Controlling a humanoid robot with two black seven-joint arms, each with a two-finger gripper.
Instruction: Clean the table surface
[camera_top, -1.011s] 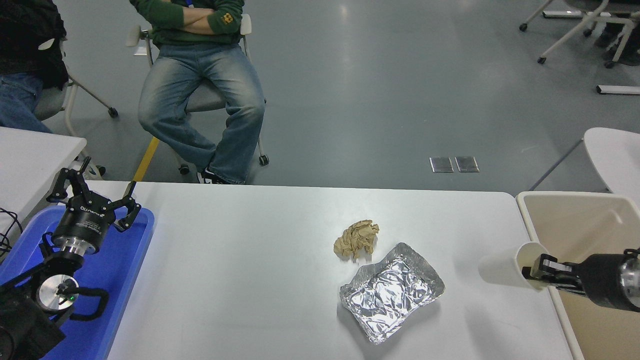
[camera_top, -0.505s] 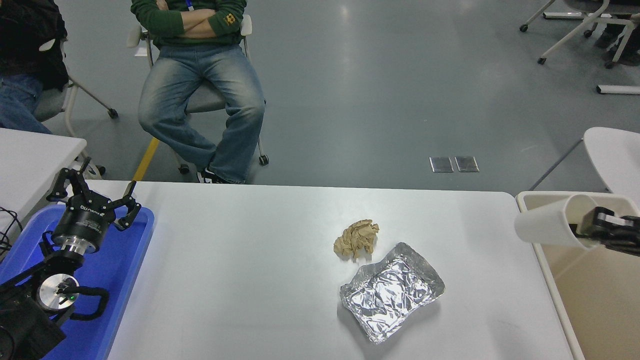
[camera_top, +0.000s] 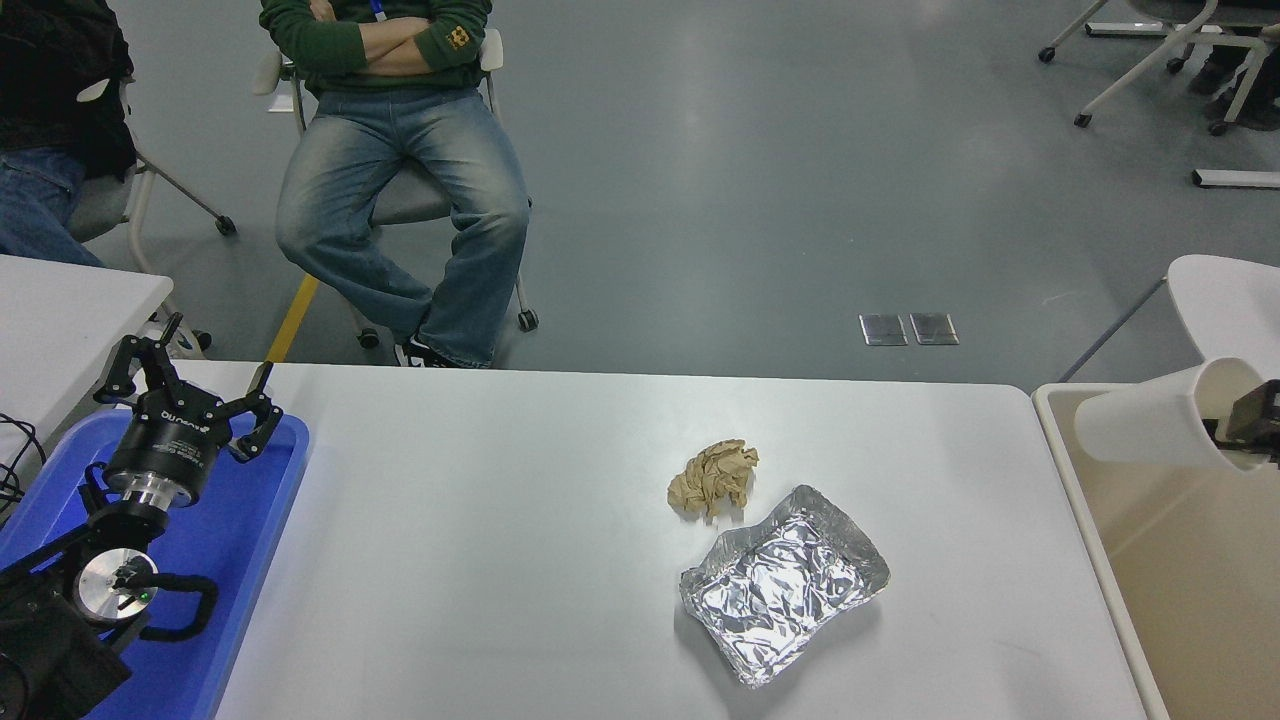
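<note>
The table surface is a wide glossy white top. On it lie a crumpled brown paper ball and a crushed foil tray just right of centre. My right gripper is at the right edge, shut on the rim of a white paper cup, which it holds on its side in the air over the beige bin. My left gripper is parked open at the lower left over a blue tray.
A person in jeans sits on a chair beyond the table's far edge; another person sits at the top left. A smaller white table stands at the left, another at the right.
My right gripper has carried the paper cup up and to the right, from the table's right edge to above the beige bin. The left arm has not moved.
</note>
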